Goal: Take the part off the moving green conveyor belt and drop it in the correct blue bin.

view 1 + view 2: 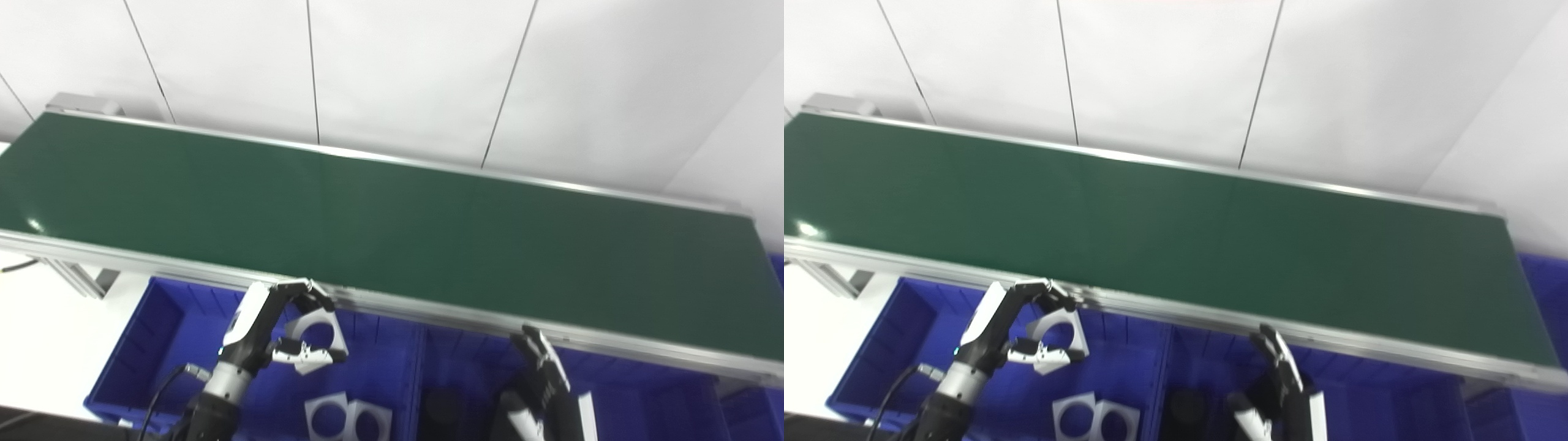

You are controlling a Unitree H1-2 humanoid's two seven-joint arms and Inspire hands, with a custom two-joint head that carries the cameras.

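We see the conveyor belt [392,226] run from left to right in front of the wall [392,67]. Below its near edge sit the bins: a left bin [153,343] and a middle bin [643,398] just beside it. Our left robot hand [278,334] is over the left bin with a part [318,334] in it. Two more parts [348,418] lie side by side in that bin. Our right robot hand [542,380] is over the middle bin.

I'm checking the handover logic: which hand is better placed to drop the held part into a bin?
Left. The left hand already holds the grey ring part above the left blue bin, where two like parts lie. The right hand holds nothing and hangs over the next bin.
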